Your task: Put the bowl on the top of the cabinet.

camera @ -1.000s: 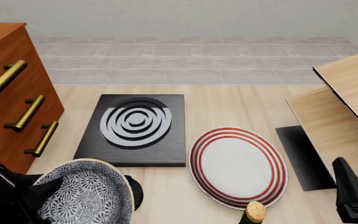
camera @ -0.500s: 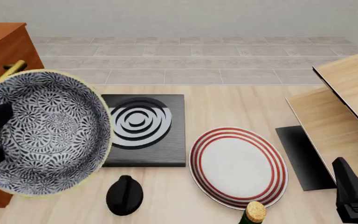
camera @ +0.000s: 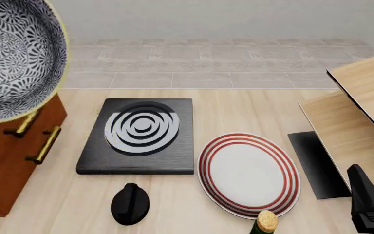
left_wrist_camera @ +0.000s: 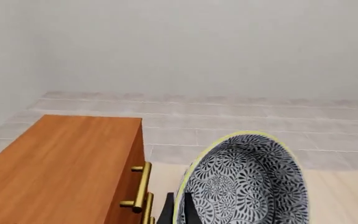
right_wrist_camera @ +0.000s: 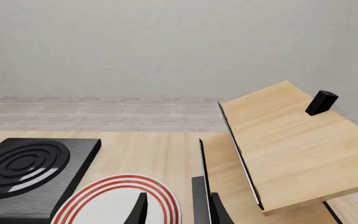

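Note:
The bowl (camera: 11, 53) is held high at the far left, tilted so its dark blue-and-white patterned inside faces the front camera. It covers the upper part of the reddish-brown cabinet (camera: 5, 161). The left gripper is hidden behind the bowl in the front view. In the left wrist view my left gripper (left_wrist_camera: 179, 212) is shut on the rim of the bowl (left_wrist_camera: 244, 182), which hangs beside and above the cabinet's flat top (left_wrist_camera: 61, 163), on the brass-handle side. My right gripper (right_wrist_camera: 175, 212) is open and empty, low at the right (camera: 369, 207).
A black burner slab (camera: 138, 134) with grey rings lies mid-table. A white plate with red rings (camera: 249, 173) lies to its right. A black knob-like object (camera: 130, 202) and a bottle top (camera: 265, 222) are near the front edge. Pale wood panels (camera: 362, 112) and a black mat (camera: 317, 163) stand at the right.
The bowl has risen from low at the front left, past the cabinet's drawer front, to the top left corner. The right arm has not moved.

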Tool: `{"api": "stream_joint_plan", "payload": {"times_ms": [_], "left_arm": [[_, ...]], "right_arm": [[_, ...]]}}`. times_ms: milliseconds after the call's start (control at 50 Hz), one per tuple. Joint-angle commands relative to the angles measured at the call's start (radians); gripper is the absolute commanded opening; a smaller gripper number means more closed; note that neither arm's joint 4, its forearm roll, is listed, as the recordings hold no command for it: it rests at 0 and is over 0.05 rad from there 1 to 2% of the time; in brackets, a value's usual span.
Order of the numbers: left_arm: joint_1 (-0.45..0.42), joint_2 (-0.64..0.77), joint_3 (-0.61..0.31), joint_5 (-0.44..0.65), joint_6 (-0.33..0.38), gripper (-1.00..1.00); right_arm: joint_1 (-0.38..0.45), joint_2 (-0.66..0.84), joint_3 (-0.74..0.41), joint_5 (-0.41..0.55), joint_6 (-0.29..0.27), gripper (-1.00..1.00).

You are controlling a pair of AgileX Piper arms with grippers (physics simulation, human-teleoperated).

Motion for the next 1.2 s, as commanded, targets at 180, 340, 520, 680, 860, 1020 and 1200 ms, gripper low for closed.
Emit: {"api": "stream_joint_plan", "payload": {"times_ms": [180, 340, 520, 680, 860, 1020, 1200], "left_arm": [[0.193, 0.083, -0.083, -0.109, -0.162, -1.00], [0.263, 0.102, -0.089, -0.146, -0.218, -1.00], [0.320, 0.140, -0.096, -0.160, -0.289, -1.00], [0.358, 0.165, -0.092, -0.173, -0.348, -1.00], [0.402, 0.188, -0.090, -0.190, -0.394, -1.00], [0.450, 0.212, -0.090, -0.210, -0.438, -1.00], [0.495, 0.246, -0.091, -0.229, -0.506, -1.00]], "right_arm": [[0.000, 0.000, 0.000, 0.000, 0.000, 1.00], [0.000, 0.000, 0.000, 0.000, 0.000, 1.00], [0.000, 0.000, 0.000, 0.000, 0.000, 1.00], [0.000, 0.000, 0.000, 0.000, 0.000, 1.00], [0.000, 0.000, 0.000, 0.000, 0.000, 1.00], [0.000, 0.000, 0.000, 0.000, 0.000, 1.00], [0.000, 0.000, 0.000, 0.000, 0.000, 1.00]]}}
